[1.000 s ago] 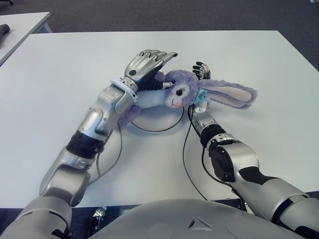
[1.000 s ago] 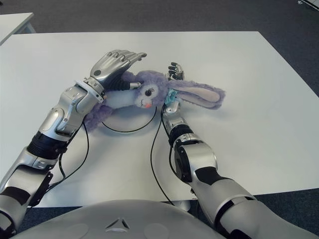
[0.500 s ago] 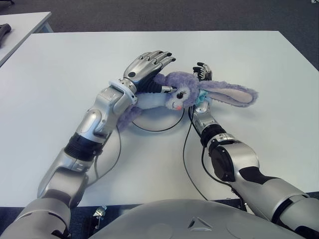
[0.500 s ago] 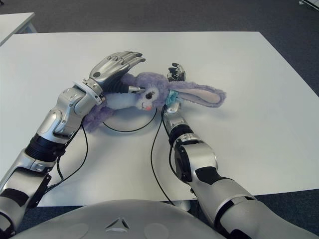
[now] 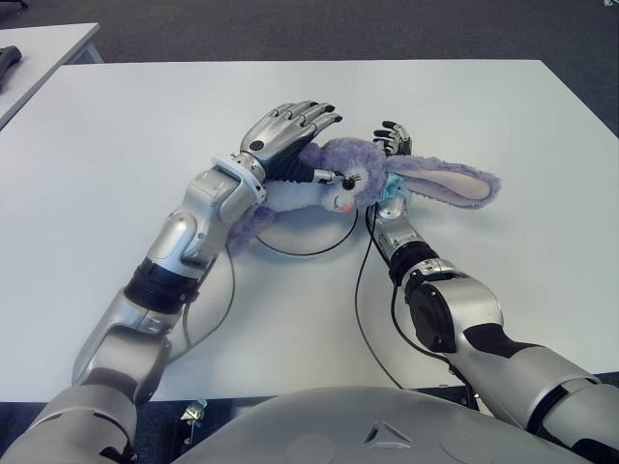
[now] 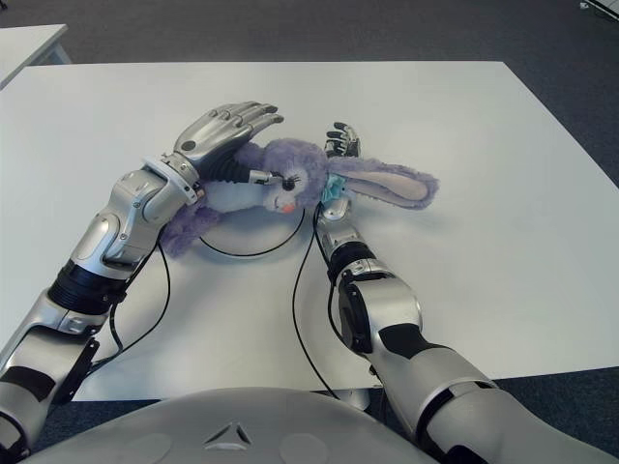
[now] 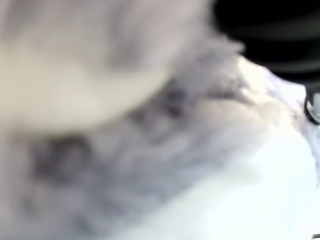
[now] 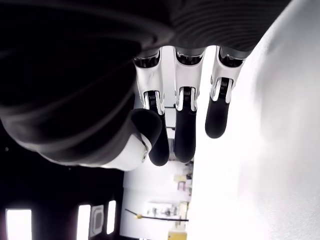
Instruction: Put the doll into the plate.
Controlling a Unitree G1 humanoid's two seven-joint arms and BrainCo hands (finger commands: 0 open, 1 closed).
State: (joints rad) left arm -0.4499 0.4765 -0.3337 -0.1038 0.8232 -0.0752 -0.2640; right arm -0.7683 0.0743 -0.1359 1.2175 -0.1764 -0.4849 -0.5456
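— Where's the doll (image 5: 353, 179)?
— Over the plate (image 5: 309, 232), ears trailing toward 3 o'clock, apparently released by the left hand (image 5: 287, 135).
— And the right hand (image 5: 392, 138)?
— Behind it, fingers extended, empty.

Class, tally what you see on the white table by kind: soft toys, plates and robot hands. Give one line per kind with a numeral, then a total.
Purple rabbit doll: 1
White plate with a dark rim, mostly covered by the doll: 1
Robot hands: 2, the left hand and the right hand
Total: 4
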